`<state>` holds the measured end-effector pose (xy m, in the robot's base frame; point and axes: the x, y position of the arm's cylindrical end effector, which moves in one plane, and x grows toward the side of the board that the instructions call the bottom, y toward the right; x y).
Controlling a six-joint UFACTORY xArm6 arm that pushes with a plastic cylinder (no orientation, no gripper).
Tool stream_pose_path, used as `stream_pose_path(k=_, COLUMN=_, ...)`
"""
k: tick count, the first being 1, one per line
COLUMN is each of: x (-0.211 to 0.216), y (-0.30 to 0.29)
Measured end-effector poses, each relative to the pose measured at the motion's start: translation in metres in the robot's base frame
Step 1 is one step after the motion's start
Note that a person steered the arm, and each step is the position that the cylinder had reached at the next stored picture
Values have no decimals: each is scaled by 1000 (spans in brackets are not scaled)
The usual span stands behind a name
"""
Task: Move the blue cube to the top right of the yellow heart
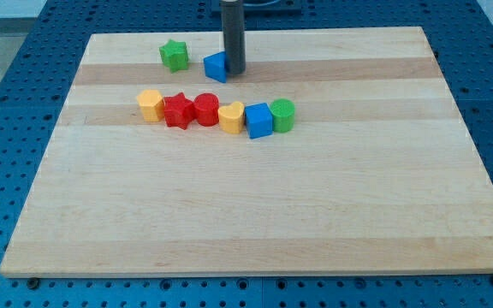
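The blue cube [258, 121] sits in a row of blocks at the board's upper middle, touching the right side of the yellow heart [231, 117]. My tip [234, 72] is well above that row, toward the view's top. It touches the right side of a second blue block [216, 66], a triangular one. The rod hides that block's right edge.
The row runs left to right: yellow hexagon [150, 105], red star [177, 110], red cylinder [206, 109], yellow heart, blue cube, green cylinder [283, 115]. A green star [174, 55] lies left of the blue triangular block. The wooden board [246, 214] rests on a blue perforated table.
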<state>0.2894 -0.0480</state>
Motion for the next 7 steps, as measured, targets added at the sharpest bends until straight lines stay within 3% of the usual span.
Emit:
stream_pose_path(k=3, x=-3, y=-62)
stream_pose_path(k=4, x=-1, y=-15)
stream_pose_path(k=5, x=8, y=80)
stream_pose_path(k=6, x=54, y=167)
stream_pose_path(k=7, x=124, y=173)
